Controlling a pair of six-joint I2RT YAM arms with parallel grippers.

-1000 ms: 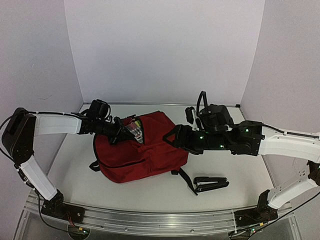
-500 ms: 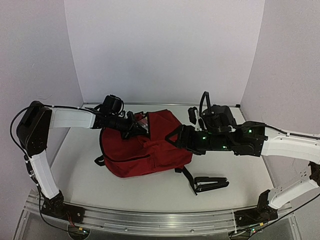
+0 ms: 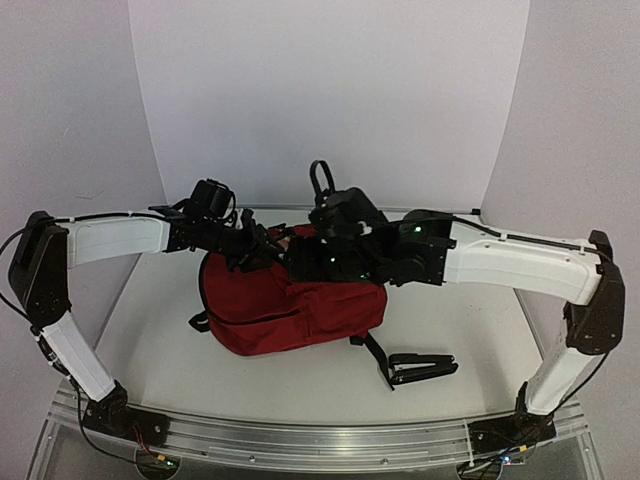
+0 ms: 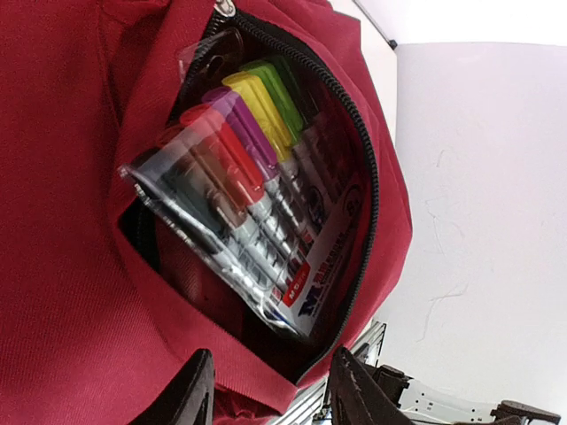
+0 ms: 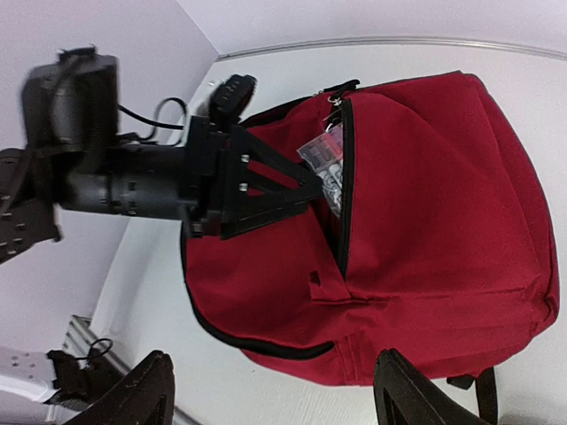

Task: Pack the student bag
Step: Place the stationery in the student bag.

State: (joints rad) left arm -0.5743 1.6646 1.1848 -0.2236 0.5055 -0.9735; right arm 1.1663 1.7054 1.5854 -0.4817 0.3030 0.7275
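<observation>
Two spots are hard for me to read from above: my right arm lies across the upper part of the large dark red fabric backpack (image 3: 290,310), hiding its pocket mouth and both claw tips there. The clear plastic pack of coloured markers (image 4: 257,221) sits tilted in the unzipped, black-zipped front pocket (image 4: 374,190). How deep its far end goes I cannot tell, and the print on its label is too blurred to read. A small flat black thing (image 3: 420,367) lies on the white table (image 3: 470,330) near the bag's trailing strap, too small for me to name. The backpack lies flat at mid-table, between my two arms. My left claw (image 4: 270,376) sits at the pocket mouth, fingers spread with nothing pinched between them and the marker pack just ahead. Whether a fingertip touches the pack I cannot tell. My right claw (image 5: 273,372) hangs above the bag's front, fingers set wide and empty, clear of the fabric, with the bag's piped edge showing between them in its own view.
</observation>
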